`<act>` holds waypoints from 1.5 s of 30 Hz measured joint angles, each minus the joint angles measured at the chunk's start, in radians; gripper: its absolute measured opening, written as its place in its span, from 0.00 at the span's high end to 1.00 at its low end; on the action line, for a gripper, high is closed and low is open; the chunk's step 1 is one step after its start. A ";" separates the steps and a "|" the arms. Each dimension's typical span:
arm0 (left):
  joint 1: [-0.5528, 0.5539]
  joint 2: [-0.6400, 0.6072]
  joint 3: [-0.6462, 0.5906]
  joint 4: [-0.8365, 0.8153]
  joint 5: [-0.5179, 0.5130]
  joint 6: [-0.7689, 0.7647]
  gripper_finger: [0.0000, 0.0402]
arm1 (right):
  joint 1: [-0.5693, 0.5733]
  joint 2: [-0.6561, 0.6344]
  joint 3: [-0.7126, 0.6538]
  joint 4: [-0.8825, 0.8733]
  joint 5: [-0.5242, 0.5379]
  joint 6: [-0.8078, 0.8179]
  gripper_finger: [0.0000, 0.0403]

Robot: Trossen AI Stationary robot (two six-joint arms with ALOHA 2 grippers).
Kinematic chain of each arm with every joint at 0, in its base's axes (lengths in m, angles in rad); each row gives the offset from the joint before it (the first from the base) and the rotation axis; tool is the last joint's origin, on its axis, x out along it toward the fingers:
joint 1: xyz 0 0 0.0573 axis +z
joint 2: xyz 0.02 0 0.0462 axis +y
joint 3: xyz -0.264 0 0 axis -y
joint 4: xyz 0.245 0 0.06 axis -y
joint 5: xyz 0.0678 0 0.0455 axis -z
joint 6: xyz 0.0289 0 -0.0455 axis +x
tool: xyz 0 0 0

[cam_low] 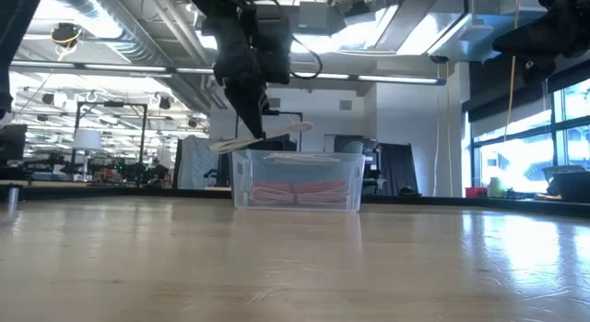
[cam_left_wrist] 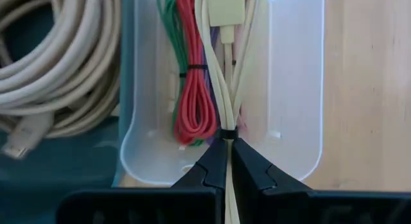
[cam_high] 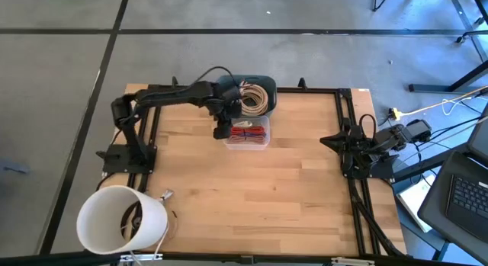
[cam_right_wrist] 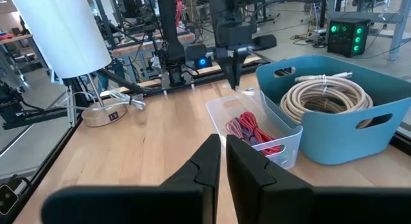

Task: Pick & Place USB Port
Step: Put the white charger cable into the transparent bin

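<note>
My left gripper (cam_left_wrist: 228, 150) is shut on a bundled cream USB cable (cam_left_wrist: 225, 89) just above a clear bin (cam_high: 259, 144). That bin holds red (cam_left_wrist: 196, 89) and green cables. In the low view the cream cable (cam_low: 281, 131) sticks out almost level on both sides of the left gripper (cam_low: 253, 128), over the bin's rim (cam_low: 297, 156). Its flat plug end (cam_left_wrist: 226, 9) points across the bin. Behind the clear bin stands a blue bin (cam_high: 255, 83) with a beige cable coil (cam_high: 255, 97). My right gripper (cam_right_wrist: 223, 161) is shut and waits at the table's right edge. My left gripper pinches the cream cable bundle at its black tie (cam_left_wrist: 228, 133) between the two fingertips. The fingers come from above, pointing down, and the bundle runs crosswise through them. It is lifted clear over the clear bin's left end and hangs nearly level, slightly tilted.
A white lamp shade (cam_high: 122, 219) stands at the table's near left corner on a round wooden base (cam_right_wrist: 106, 113). The right arm (cam_high: 358, 144) sits folded by the right rail. Bare wooden tabletop (cam_high: 267, 197) spreads in front of the bins.
</note>
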 joint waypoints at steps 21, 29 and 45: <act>-0.081 0.078 0.103 0.060 -0.011 -0.018 0.99 | 0.000 0.000 0.000 0.000 0.000 0.000 0.93; -0.086 0.246 0.198 -0.067 -0.002 -0.018 0.99 | 0.000 0.000 0.000 -0.002 0.000 -0.001 0.93; -0.102 0.296 0.211 -0.044 0.036 -0.064 0.99 | 0.000 0.000 0.000 0.000 -0.001 0.000 0.92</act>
